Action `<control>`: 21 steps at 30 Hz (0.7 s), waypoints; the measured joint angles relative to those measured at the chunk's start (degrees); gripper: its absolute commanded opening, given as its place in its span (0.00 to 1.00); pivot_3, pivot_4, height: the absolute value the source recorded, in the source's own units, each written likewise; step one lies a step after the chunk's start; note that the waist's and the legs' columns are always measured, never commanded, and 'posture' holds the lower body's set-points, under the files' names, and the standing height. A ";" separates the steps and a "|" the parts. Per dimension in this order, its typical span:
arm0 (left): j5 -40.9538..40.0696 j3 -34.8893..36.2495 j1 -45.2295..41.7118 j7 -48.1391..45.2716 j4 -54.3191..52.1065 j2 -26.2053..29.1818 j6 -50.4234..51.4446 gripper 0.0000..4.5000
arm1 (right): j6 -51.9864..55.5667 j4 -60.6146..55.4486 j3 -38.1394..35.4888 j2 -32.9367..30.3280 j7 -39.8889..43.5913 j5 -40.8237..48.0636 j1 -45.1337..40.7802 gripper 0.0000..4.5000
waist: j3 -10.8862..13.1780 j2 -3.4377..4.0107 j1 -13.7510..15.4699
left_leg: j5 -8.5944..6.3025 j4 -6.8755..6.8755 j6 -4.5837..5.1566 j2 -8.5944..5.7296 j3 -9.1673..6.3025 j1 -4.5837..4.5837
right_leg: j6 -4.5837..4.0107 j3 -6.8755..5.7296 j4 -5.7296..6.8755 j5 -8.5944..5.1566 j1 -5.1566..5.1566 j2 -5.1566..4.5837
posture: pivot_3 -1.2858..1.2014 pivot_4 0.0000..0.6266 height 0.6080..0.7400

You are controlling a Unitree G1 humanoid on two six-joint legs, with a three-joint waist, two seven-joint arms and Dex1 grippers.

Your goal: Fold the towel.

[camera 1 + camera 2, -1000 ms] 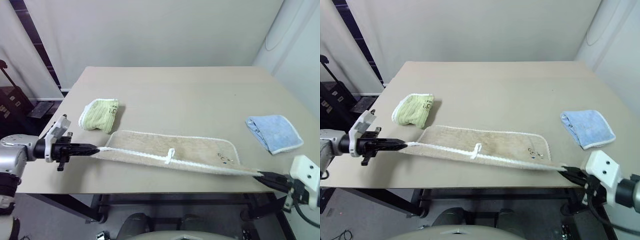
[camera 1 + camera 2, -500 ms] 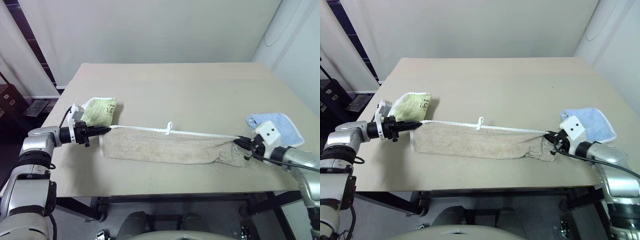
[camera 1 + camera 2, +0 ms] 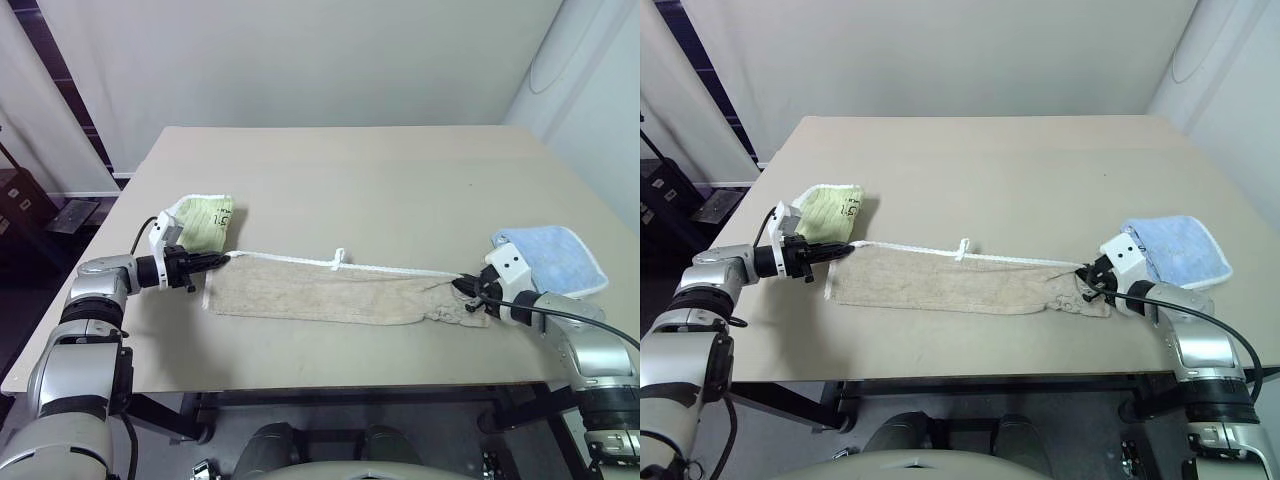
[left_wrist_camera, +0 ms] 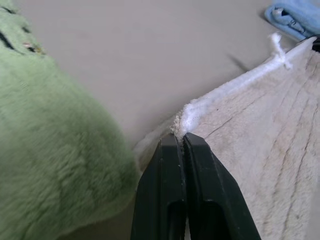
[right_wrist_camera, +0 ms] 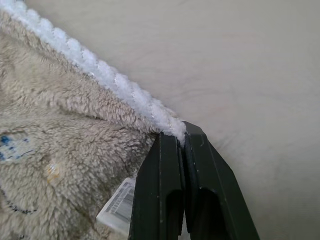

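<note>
Lying folded lengthwise across the near half of the pale beige tabletop (image 3: pixel 400 180): long beige terry towel with white stitched edging (image 3: pixel 330 298), white edge along the far side, small white loop (image 3: pixel 339 259) standing up near the middle of that edge. Pinched at its left corner by the left gripper with two black fingers (image 3: pixel 222 260), fingers pressed together on the white edging, as the left wrist view confirms (image 4: pixel 181 134). Pinched at its right corner by the right gripper with two black fingers (image 3: pixel 465 287), fingers likewise clamped on the white edging (image 5: pixel 175 132), with a small white printed label (image 5: pixel 120 210) showing beside them under the bunched pile. Stretched fairly taut between the two grippers along the white edge, slightly rumpled at the right end.

Sitting just beyond the left gripper: folded light green terry cloth (image 3: pixel 203 219), close beside the towel's left corner, whether touching cannot be told. Resting near the right gripper, toward the table's right edge: folded light blue terry cloth with white trim (image 3: pixel 552 260), just behind the gripper's white housing. Standing behind the table: plain off-white wall (image 3: pixel 300 60). Showing past the table's left side: dark furniture (image 3: pixel 25 195) on the floor.
</note>
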 measured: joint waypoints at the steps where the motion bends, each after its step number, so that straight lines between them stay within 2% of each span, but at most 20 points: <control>1: 0.14 0.32 -0.09 -0.08 0.19 -0.10 0.23 0.17 | 0.27 0.19 -0.06 0.16 -0.02 0.13 -0.31 0.15 | 0.00 0.00 0.00 | 0.00 0.00 0.00 0.00 0.00 0.00 | 0.00 0.00 0.00 0.00 0.00 0.00 | 0.52 0.00 0.85; 2: 0.37 0.64 -0.18 -0.10 0.28 -0.13 0.46 0.22 | 0.57 0.25 -0.19 0.42 -0.01 0.64 -0.60 0.21 | 0.00 0.00 -0.01 | 0.00 0.00 0.00 0.00 0.00 0.00 | 0.00 0.00 0.00 0.00 0.00 0.00 | 0.52 0.00 0.85; 11: 0.56 3.20 -0.76 2.91 1.33 -1.03 0.98 0.95 | 2.34 0.18 -1.29 2.11 -1.26 4.17 -3.00 0.94 | 0.00 0.00 -0.01 | 0.00 0.02 0.00 0.00 0.00 0.00 | 0.04 0.00 0.02 0.03 0.01 0.00 | 0.52 0.00 0.85; 12: 0.53 3.69 -0.77 3.34 1.32 -1.05 0.60 0.95 | 3.22 0.35 -2.00 2.32 -2.15 4.66 -3.89 1.00 | 0.00 0.01 -0.01 | 0.00 0.03 0.00 0.00 0.01 0.00 | 0.06 0.00 0.03 0.04 0.01 0.00 | 0.52 0.00 0.85; 16: 0.12 5.53 -0.66 1.90 -0.09 -1.08 0.00 0.95 | 7.84 0.44 -9.06 2.53 -6.29 8.62 -6.25 1.00 | -0.03 -0.03 0.17 | 0.00 0.03 0.00 0.00 -0.01 0.00 | 0.07 -0.04 0.01 0.05 0.03 0.00 | 0.52 0.00 0.85; 21: -2.11 6.38 1.01 -3.87 -5.99 -1.00 4.08 0.95 | 16.76 -4.87 -16.70 2.73 -7.70 17.06 -3.77 1.00 | -0.03 -0.01 -0.02 | 0.00 -0.01 0.00 0.00 0.00 -0.02 | 0.07 -0.03 0.00 0.05 0.21 -0.01 | 0.52 0.00 0.85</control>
